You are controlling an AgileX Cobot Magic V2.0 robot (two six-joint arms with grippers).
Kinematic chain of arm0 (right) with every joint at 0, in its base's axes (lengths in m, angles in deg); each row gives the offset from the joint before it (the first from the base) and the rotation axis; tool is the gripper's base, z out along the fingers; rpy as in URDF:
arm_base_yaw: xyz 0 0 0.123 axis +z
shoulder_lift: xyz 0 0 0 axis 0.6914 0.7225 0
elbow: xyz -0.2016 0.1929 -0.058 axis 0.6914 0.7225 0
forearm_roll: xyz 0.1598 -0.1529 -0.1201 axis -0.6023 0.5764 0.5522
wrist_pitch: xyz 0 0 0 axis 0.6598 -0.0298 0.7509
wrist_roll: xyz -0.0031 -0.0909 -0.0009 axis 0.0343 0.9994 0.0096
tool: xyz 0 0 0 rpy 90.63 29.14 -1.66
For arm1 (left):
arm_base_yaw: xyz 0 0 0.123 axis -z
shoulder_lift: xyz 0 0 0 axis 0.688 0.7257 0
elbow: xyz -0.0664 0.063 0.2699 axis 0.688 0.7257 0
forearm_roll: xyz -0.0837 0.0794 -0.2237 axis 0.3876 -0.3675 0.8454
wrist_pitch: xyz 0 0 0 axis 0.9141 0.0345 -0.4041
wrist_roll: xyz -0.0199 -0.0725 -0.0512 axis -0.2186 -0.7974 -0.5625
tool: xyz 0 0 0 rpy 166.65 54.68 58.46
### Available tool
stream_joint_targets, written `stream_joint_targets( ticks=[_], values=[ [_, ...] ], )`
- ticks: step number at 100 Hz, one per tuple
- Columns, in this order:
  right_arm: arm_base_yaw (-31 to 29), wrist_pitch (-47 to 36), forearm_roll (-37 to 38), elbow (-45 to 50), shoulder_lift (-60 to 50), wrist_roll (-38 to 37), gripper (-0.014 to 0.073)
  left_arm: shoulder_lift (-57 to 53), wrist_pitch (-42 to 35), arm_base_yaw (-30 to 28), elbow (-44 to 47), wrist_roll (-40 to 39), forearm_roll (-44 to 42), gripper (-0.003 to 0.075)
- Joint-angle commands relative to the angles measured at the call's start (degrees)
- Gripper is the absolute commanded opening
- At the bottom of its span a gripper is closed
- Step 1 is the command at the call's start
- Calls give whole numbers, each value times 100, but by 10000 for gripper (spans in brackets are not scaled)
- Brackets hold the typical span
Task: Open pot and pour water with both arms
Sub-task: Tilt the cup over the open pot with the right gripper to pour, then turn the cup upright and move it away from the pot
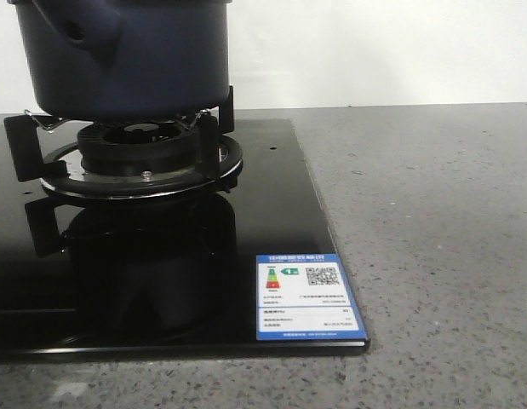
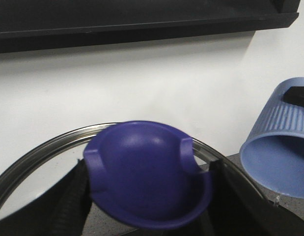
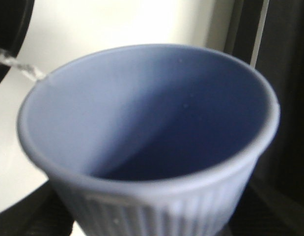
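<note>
Pot (image 1: 131, 55), large, round, dark navy-blue with matte sides and a stubby holed side handle, sits on the black burner grate (image 1: 118, 149) of the glossy black glass hob (image 1: 272, 221), which lies on the grey speckled table (image 1: 433, 221). The front view cuts off the pot's top, so you cannot confirm from there whether it is uncovered.

Your left gripper (image 2: 149, 196) is grasping the lid: its black fingers (image 2: 73, 201) close on either side of a rounded purple-blue knob (image 2: 147, 174), and the clear glass lid with its metal rim (image 2: 39, 152) shows behind it, against a white wall. I judge the lid is lifted off the pot, so the opening step looks done.

Your right gripper (image 3: 152, 216) holds a pale blue ribbed cup (image 3: 147, 132); the black fingers (image 3: 269, 216) flank its ribbed wall, so I read it as clamped on the cup. The left wrist view shows the same cup (image 2: 279, 147) tilted, mouth angled downward. At its rim in the right wrist view there is a thin clear streak (image 3: 21, 69), possibly water; too blurred to settle. No water is visible inside the cup.

Judgement: pouring is under way or nearly finished. Whether water is reaching the pot cannot be seen. What remains is likely to right the cup and set both items down.
</note>
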Motion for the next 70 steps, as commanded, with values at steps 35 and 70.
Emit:
stream_joint_targets(
  ticks=[35,70],
  values=[
    [13,71,332,-227,-279,15,382,-176,-367,-12,-241,5,167,345],
    [13,81,249,-227,-279,-23,382,-176,-367,-12,-241,5,167,345]
  ],
)
